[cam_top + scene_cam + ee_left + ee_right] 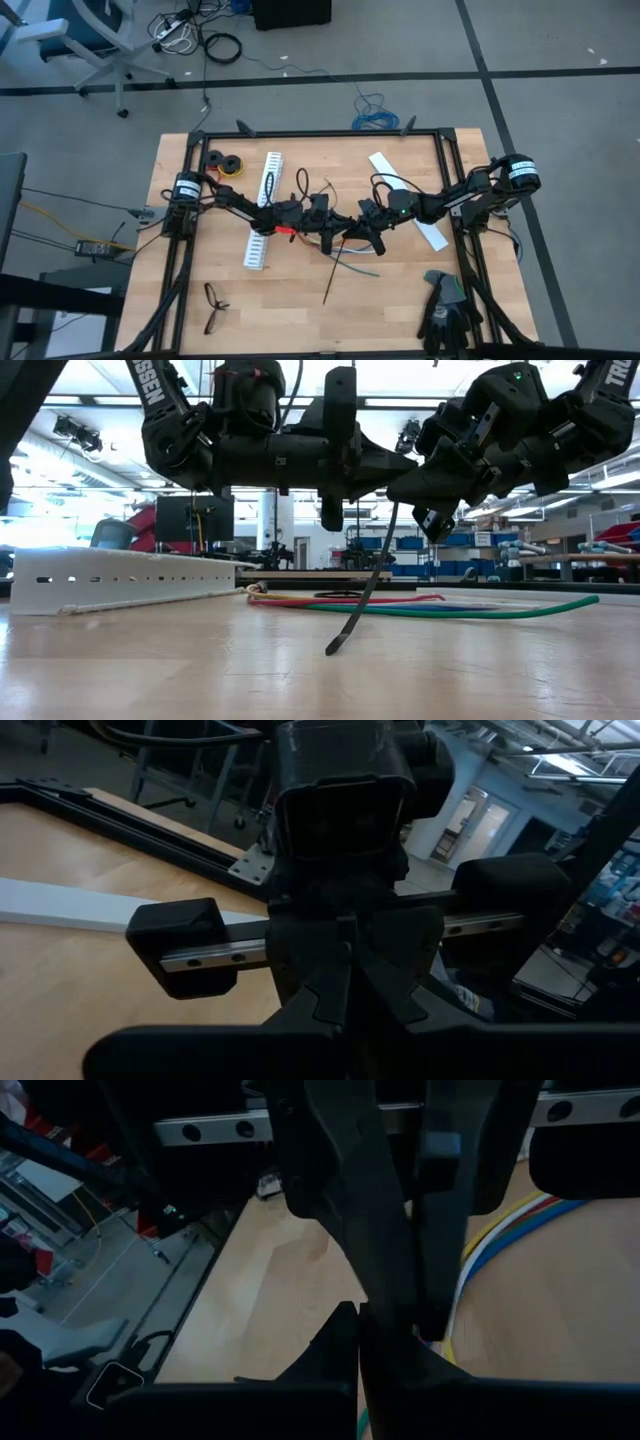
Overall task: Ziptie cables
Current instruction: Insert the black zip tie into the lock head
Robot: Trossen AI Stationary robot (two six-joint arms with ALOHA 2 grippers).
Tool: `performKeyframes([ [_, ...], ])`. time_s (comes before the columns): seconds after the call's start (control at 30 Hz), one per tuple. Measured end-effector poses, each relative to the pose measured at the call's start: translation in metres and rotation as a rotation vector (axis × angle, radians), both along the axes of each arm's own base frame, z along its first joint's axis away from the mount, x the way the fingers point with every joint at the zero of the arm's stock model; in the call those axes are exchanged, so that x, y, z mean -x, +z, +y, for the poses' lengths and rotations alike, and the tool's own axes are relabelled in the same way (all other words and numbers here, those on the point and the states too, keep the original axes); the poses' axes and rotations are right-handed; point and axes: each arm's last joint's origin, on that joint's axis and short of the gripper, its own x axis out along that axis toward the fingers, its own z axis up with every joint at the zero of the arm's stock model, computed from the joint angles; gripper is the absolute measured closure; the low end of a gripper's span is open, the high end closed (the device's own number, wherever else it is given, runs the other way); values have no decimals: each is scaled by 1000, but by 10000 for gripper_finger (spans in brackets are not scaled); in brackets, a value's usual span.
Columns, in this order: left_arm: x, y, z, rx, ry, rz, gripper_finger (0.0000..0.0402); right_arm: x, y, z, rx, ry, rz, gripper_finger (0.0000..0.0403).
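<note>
**High view: both grippers meet over the cables at mid-table**

High view shows the left gripper (330, 222) and the right gripper (362, 222) reaching in from opposite sides until they almost touch above the middle of the table (300, 310). Both have their fingers drawn together. A black ziptie (362, 600) hangs between them, its upper end up among the fingers and its lower tip resting on the wood; which gripper pinches it I cannot tell. From above the ziptie (333, 272) runs toward the near edge as a thin dark line.

The cables (400, 603) lie flat on the table just behind the ziptie's tip: red, yellow, blue and green strands in the low view. From above they sit directly under the two grippers, just right of the white slotted strip (264, 210).

Black eyeglasses (214, 306) lie near the near left corner, dark gloves (443, 306) at the near right, and a plain white strip (408, 200) under the right arm.
</note>
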Motion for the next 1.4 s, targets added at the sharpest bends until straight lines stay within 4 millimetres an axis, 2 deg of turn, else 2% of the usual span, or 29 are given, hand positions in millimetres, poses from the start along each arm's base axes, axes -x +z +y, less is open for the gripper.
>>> performKeyframes([
  [0.6, 0, 0, 4, -1, 20, -1, 388, 0, -1, 0, 4, -2, 13, 403],
  [0.9, 1, -3, 3, 16, 57, 24, 398, 1, -5, -1, 94, -11, 23, 399],
  [1.03, 17, -13, -5, -18, 185, 16, 399, 2, -11, -2, 128, -50, 89, 387],
  [1.27, 55, -28, -10, 23, 255, -54, 400, 4, -16, -3, 160, -57, 139, 368],
  [1.4, 66, -33, -8, 53, 271, -58, 400, 9, -17, -2, 193, -44, 196, 370],
])
